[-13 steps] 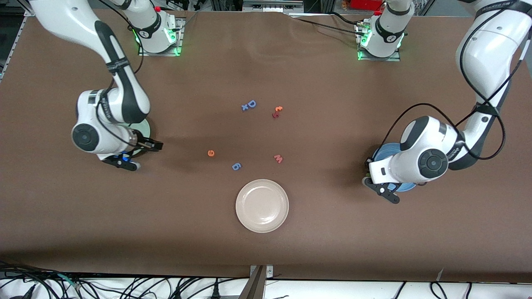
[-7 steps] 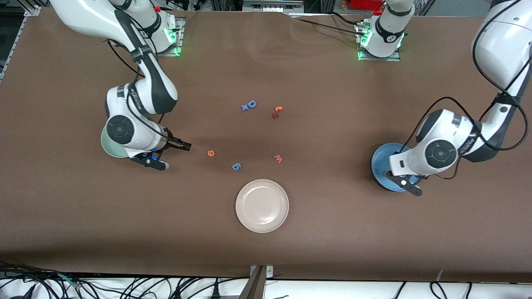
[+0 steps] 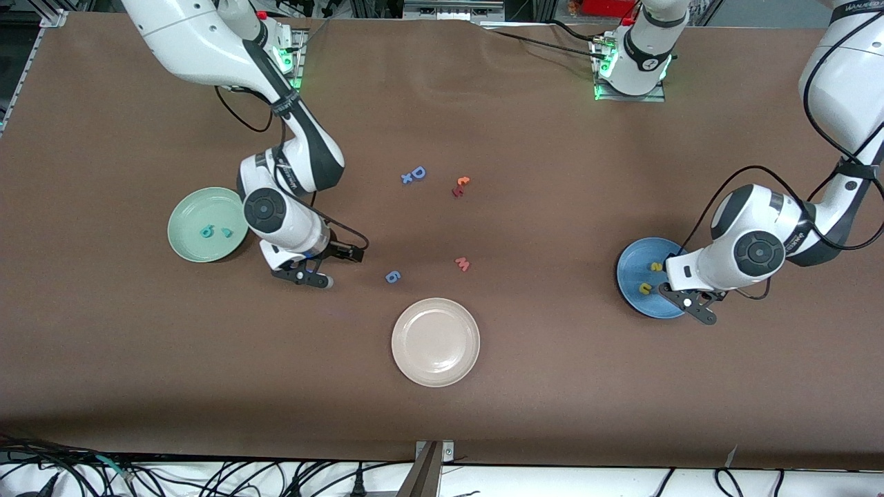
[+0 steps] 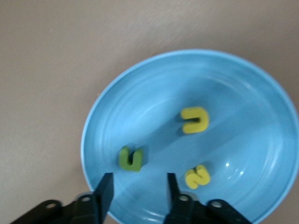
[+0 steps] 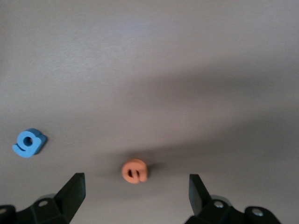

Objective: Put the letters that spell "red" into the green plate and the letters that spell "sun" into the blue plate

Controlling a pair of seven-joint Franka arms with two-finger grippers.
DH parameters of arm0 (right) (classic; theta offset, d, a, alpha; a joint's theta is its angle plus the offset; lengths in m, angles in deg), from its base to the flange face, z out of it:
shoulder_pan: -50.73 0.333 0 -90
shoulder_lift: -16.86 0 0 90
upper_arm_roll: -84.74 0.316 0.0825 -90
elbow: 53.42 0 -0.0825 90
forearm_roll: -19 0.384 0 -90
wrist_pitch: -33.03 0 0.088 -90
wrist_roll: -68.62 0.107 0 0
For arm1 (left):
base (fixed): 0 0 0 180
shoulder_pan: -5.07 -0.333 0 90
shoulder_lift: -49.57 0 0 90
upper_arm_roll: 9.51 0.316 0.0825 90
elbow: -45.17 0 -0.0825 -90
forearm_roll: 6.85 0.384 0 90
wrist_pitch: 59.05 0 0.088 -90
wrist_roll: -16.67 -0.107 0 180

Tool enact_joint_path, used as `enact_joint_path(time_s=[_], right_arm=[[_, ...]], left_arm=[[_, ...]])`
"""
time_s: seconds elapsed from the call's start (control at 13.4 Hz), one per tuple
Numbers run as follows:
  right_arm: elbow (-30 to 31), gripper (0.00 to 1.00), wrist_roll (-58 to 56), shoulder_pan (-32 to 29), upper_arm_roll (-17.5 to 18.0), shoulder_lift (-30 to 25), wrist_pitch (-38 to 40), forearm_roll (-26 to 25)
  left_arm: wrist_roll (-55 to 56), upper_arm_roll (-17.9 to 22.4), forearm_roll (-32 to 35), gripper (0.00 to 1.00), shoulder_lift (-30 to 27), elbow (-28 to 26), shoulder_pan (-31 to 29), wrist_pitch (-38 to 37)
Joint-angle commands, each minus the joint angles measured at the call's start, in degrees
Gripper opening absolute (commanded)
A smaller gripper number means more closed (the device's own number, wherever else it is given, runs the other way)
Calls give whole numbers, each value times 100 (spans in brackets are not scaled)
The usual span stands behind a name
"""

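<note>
The green plate [image 3: 186, 238] holds two teal letters, the "d" [image 3: 206, 232] and the "r" [image 3: 226, 232]. The orange "e" [image 5: 135, 171] lies on the table between the wide-open jaws of my right gripper [image 5: 135, 196], which hangs low over it [image 3: 337, 268]. In the blue plate [image 4: 140, 93] lie the dark green "n" [image 4: 131, 158], the yellow "u" [image 4: 194, 120] and the yellow "s" [image 4: 197, 176]. My left gripper [image 4: 138, 193] hovers over that plate's edge [image 3: 632, 304], open and holding nothing.
An off-white plate [image 3: 435, 342] sits nearest the front camera. A blue "g" [image 3: 392, 277] lies close to the right gripper, a pinkish "w" [image 3: 462, 264] beside it. A blue "D" pair [image 3: 414, 174] and orange-red letters [image 3: 460, 185] lie mid-table.
The right arm swung from the green plate to over the orange "e". The left gripper shifted across the blue plate and opened; the green "n" now lies in the plate.
</note>
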Motion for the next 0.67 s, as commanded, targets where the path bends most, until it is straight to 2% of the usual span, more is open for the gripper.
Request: enact_joint_path(time_s=[0.0, 0.15, 0.3, 0.37, 0.52, 0.6], right_arm=[[-227, 99, -40, 103, -21, 257, -56, -63], [-227, 99, -119, 104, -30, 335, -55, -72], [-227, 98, -119, 104, -30, 424, -55, -72], [-218, 89, -119, 104, -30, 424, -55, -72], [-218, 52, -119, 104, -30, 433, -29, -72], [-218, 40, -111, 104, -30, 433, -29, -63]], left_arm=[[-23, -118, 174, 100, -179, -33, -7, -113], [12, -372, 105, 100, -415, 2, -16, -331], [134, -801, 51, 100, -696, 125, -16, -831], [196, -1039, -10, 100, -828, 204, -42, -1129], [293, -1304, -762, 100, -1110, 598, -60, -1815], [293, -1339, -1210, 100, -1241, 861, -51, -2140]])
